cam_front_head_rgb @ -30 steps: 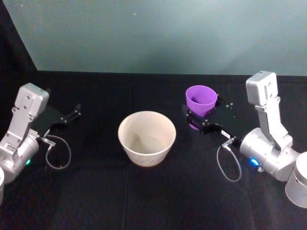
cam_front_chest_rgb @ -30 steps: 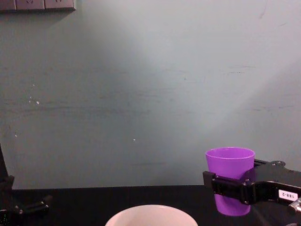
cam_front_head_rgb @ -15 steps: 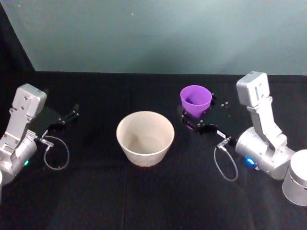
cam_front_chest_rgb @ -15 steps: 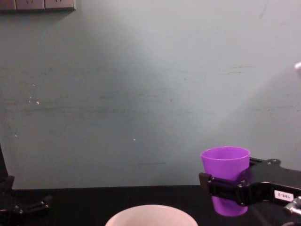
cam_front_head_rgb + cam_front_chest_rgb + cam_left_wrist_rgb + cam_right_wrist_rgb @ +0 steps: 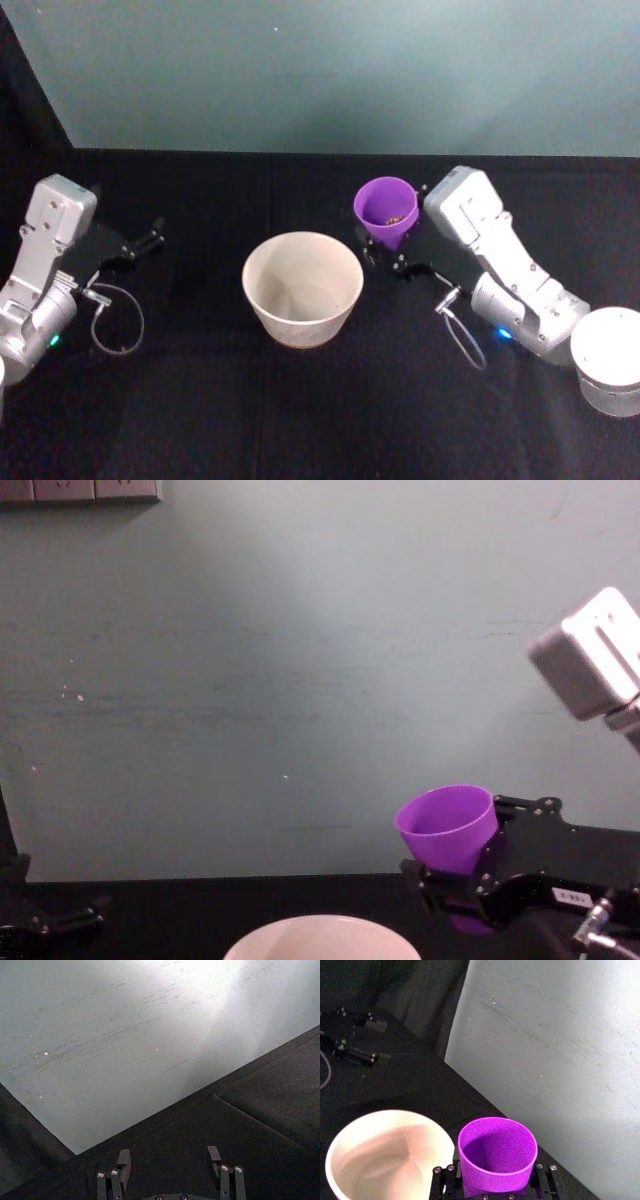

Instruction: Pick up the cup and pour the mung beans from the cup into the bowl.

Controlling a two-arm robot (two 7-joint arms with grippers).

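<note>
Right arm at work. The right end effector [image 5: 384, 252] pinches the cup [image 5: 386, 208] low on its sides, one black finger on each side of the wall. In the right wrist view the two fingers [image 5: 445, 1176] flank the purple wall and press against it.

Cup: tilted, with its mouth leaning toward the robot's left, the bowl's side. The chest view shows the lean plainly on the cup [image 5: 448, 825]. Its base is hidden behind the right end effector [image 5: 452, 888], so contact with the bench cannot be told from there.

Mung beans [image 5: 388, 216]: a small brownish-green patch inside the cup, low down. They are too small for single grains to be made out.

Bowl [image 5: 300, 318]: upright on the black bench [image 5: 330, 420], near the middle. The cup sits just beside its far right rim, apart from it. In the right wrist view the bowl [image 5: 340, 1142] lies next to the cup [image 5: 497, 1155], and its pale inner surface shows. The chest view catches the rim of the bowl [image 5: 320, 924] at the bottom edge.

Left arm: parked at the left side of the bench. The left end effector [image 5: 154, 236] rests well apart from the bowl. In the left wrist view the left end effector [image 5: 169, 1157] stands spread, with bare black bench between its fingers. A pale teal wall [image 5: 330, 70] backs the bench.
</note>
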